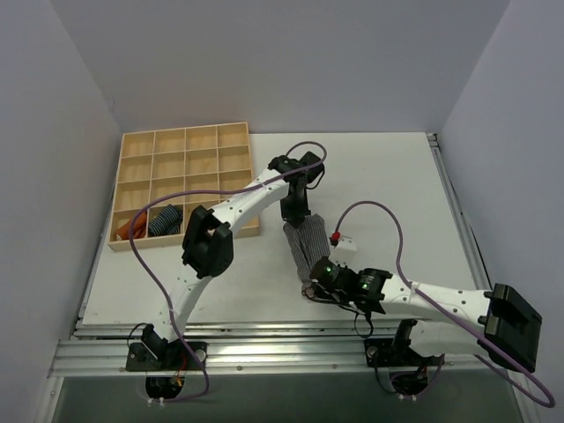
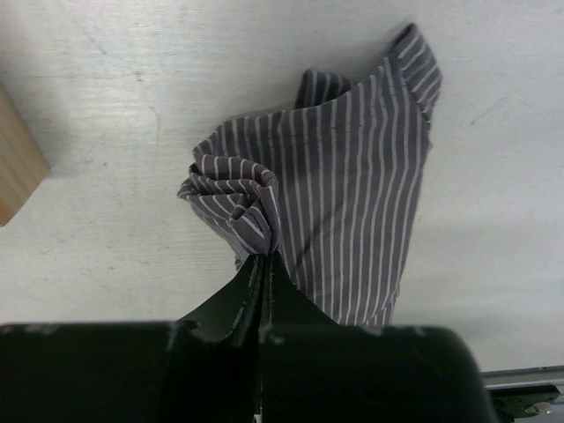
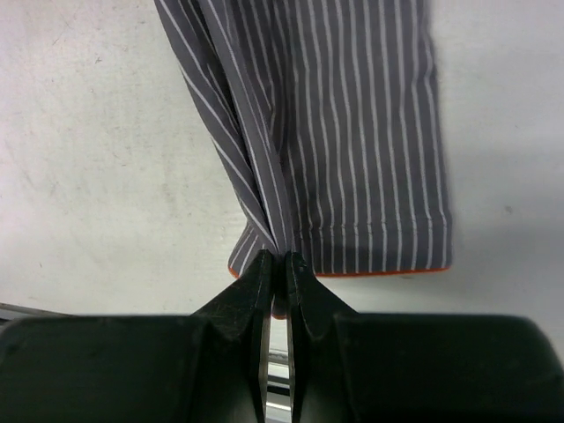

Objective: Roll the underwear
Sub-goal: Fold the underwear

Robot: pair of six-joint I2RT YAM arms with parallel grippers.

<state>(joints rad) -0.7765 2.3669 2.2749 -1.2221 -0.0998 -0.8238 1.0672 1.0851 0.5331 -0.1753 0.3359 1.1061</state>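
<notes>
The underwear (image 1: 309, 243) is a grey cloth with thin white stripes and an orange hem, stretched on the white table between both grippers. My left gripper (image 1: 294, 218) is shut on its far end, where the cloth is bunched into a small twist (image 2: 231, 189). In the left wrist view the jaws (image 2: 264, 260) meet on that bunch. My right gripper (image 1: 312, 284) is shut on the near hem; in the right wrist view the jaws (image 3: 280, 260) pinch a fold of the underwear (image 3: 352, 132) by the orange edge.
A wooden compartment tray (image 1: 185, 141) stands at the back left, holding a blue striped roll (image 1: 165, 220) and an orange cloth (image 1: 138, 220). Its corner shows in the left wrist view (image 2: 18, 172). A small white and red part (image 1: 343, 241) is on my right arm. The table's front rail is close to my right gripper.
</notes>
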